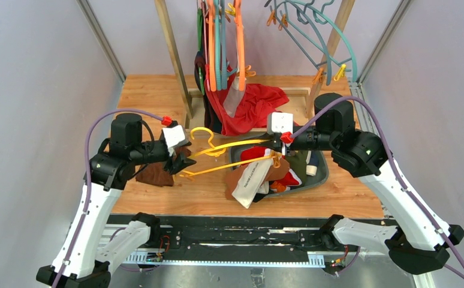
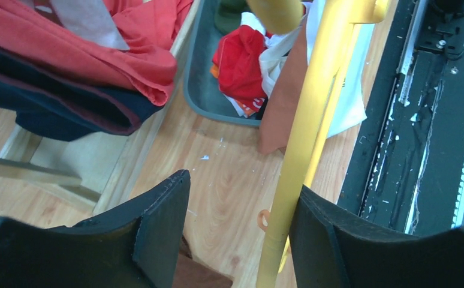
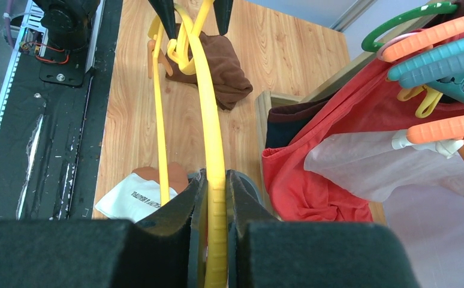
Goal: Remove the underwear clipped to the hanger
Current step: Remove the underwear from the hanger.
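Note:
A yellow hanger (image 1: 229, 157) is held level above the table between my two grippers. My right gripper (image 1: 273, 146) is shut on its bar, as the right wrist view (image 3: 216, 180) shows. My left gripper (image 1: 181, 162) is open around the hanger's left end; in the left wrist view (image 2: 241, 183) the bar (image 2: 313, 108) lies against one finger. Brown briefs with a white waistband (image 1: 252, 177) hang clipped from the hanger and drape over the grey bin's (image 1: 322, 174) edge. Red briefs (image 1: 252, 153) lie in the bin.
A dark brown cloth (image 1: 156, 174) lies on the wood under my left gripper. A large red cloth (image 1: 253, 105) drapes over the wooden rack base behind. Orange, teal and green hangers (image 1: 223, 42) hang on the rack at the back. A black rail (image 1: 217, 237) runs along the near edge.

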